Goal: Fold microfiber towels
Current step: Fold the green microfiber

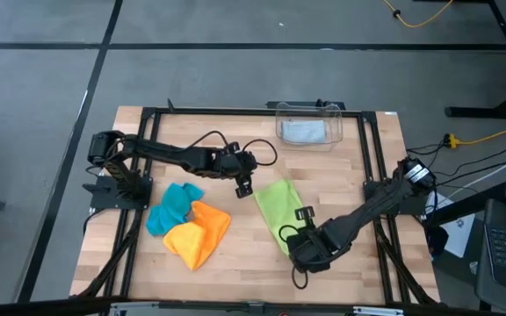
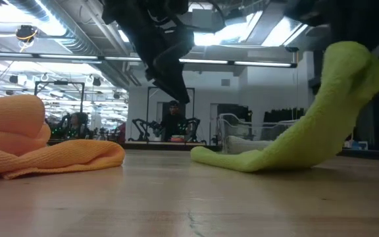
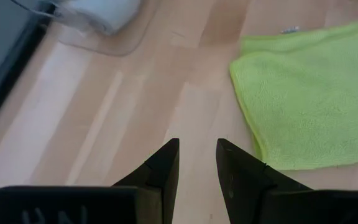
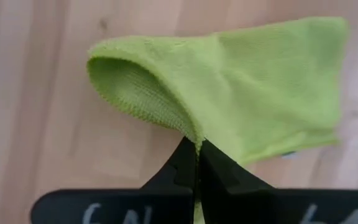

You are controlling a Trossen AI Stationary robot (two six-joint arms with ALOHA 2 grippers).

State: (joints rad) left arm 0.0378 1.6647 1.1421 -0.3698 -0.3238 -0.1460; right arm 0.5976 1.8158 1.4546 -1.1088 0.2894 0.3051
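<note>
Wooden table (image 1: 358,167) is carrying everything. Lime green towel (image 1: 279,211) is lying at its middle, near edge lifted. Right gripper (image 4: 197,163) is pinching that edge, fingers closed tight. Left gripper (image 3: 197,163) is hovering beside the towel's far end, fingers partly open, holding nothing.

A pale wooden table (image 1: 341,158) stands on a grey floor (image 1: 235,79) crossed by dark seams. A yellow cable (image 1: 477,136) trails beside it. Beyond, ceiling lights (image 2: 58,29) glow above dark frames.
</note>
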